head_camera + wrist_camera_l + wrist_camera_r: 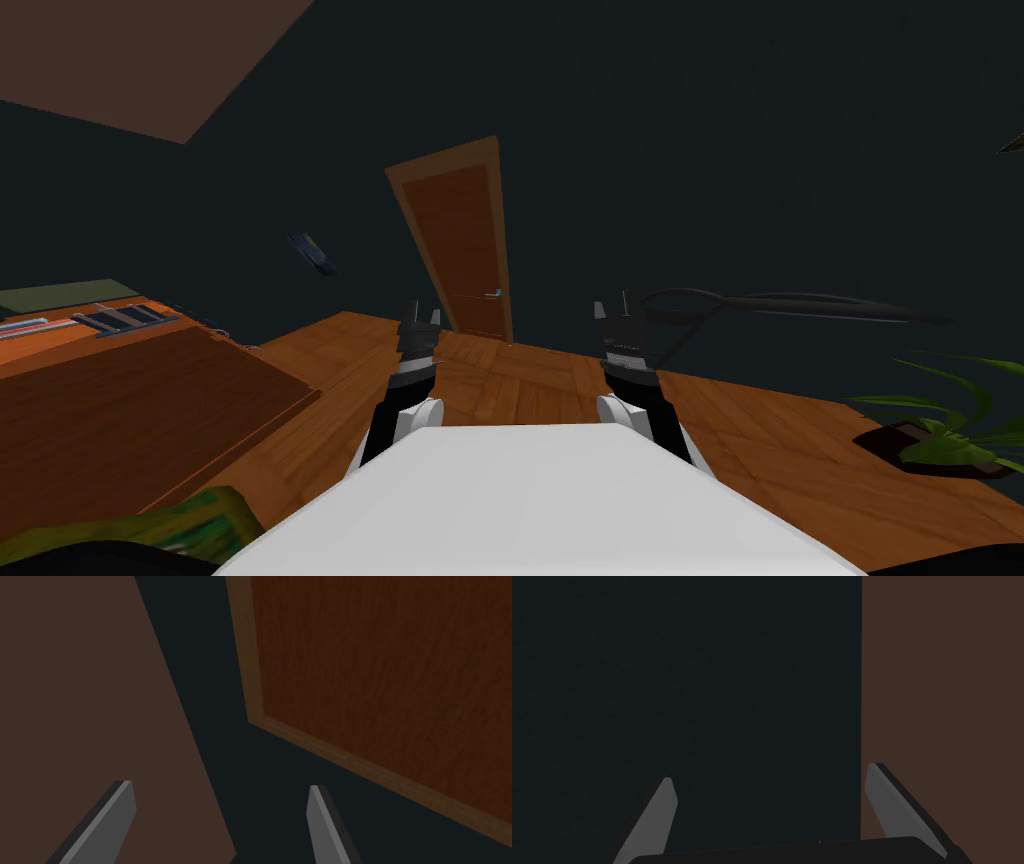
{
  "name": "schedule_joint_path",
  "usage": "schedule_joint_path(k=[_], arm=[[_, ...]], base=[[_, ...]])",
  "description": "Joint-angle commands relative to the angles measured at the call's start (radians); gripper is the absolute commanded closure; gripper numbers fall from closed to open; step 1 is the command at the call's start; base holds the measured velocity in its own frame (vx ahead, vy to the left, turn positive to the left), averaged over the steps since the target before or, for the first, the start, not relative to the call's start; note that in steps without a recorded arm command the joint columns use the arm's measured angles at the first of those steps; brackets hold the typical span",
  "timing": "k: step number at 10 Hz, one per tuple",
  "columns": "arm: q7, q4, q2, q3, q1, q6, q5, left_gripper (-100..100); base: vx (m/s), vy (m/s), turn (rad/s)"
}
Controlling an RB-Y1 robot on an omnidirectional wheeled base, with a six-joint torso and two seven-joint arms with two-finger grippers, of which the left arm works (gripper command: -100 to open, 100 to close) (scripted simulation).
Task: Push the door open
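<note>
A brown wooden door (462, 245) in a lighter wooden frame stands shut in the dark wall ahead, across a stretch of wooden floor. A small grey lever handle (493, 294) sits low on its right side. My left gripper (420, 316) is held up in front of me, open and empty, well short of the door. The left wrist view looks past the open gripper (220, 811) at the door's top corner (380, 671). My right gripper (612, 308) is raised to the right of the door, open and empty; its fingers (662, 811) face the dark wall.
A long wooden cabinet (130, 400) runs along my left side with flat items on top. A potted plant (940, 440) stands at the right on the wooden floor (520, 380). A dark curved lamp-like thing (780, 305) leans by the right wall.
</note>
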Motion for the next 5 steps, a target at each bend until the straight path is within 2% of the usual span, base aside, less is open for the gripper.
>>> schedule_joint_path(k=[1, 3, 5], arm=[[0.001, 0.028, 0.006, -0.002, -0.011, -0.007, -0.002, -100], [0.003, 0.060, 0.011, -0.005, -0.023, -0.015, -0.005, -100], [0.004, 0.094, 0.017, -0.008, -0.037, -0.023, -0.007, -100]], base=[[0.117, 0.047, 0.081], [0.022, -0.020, -0.044], [0.123, 0.028, 0.008]])
